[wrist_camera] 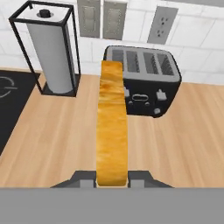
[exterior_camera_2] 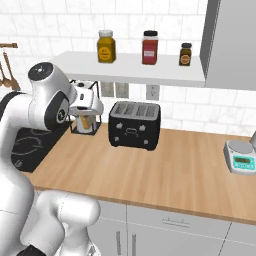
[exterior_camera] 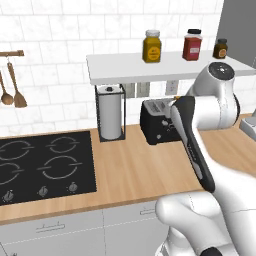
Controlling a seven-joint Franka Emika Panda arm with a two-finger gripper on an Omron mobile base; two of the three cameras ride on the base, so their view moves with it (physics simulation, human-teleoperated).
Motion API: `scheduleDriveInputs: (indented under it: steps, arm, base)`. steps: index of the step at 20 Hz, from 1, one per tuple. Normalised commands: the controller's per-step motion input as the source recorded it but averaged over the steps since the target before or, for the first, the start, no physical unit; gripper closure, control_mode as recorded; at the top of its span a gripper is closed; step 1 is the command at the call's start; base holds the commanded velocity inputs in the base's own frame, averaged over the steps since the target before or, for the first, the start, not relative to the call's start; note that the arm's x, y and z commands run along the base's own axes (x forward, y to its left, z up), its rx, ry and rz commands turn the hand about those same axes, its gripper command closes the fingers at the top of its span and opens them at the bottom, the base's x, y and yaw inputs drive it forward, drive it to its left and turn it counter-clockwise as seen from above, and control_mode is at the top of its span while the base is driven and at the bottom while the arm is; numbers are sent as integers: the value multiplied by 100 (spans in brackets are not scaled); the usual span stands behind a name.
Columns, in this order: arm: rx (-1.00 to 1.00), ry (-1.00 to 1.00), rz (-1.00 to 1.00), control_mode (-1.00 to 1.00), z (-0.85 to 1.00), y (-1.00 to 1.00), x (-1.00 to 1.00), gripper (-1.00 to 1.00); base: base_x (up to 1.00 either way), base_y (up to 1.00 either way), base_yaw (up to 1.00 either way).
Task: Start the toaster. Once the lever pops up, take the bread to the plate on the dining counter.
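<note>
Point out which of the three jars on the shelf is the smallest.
The dark jar with the black lid at the shelf's right end. It is shorter and narrower than the yellow jar and the red jar beside it.

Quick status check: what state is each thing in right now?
claw: shut on the bread
bread: out of the toaster, held edge-on above the counter
toaster: upright on the counter, slots empty
paper towel roll: upright in its black frame
jars: three, standing with lids on, on the shelf
</note>
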Motion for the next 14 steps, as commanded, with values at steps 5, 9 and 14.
scheduleDriveInputs:
  steps: [5,9,14]
  arm:
    - [7,7,0,-100,-6,0,-48,100]
    - [2,3,0,-100,-2,3,-34,100]
    - [0,1,0,-100,0,1,-7,100]
  base:
    - [0,0,0]
    - [0,0,0]
    - [0,0,0]
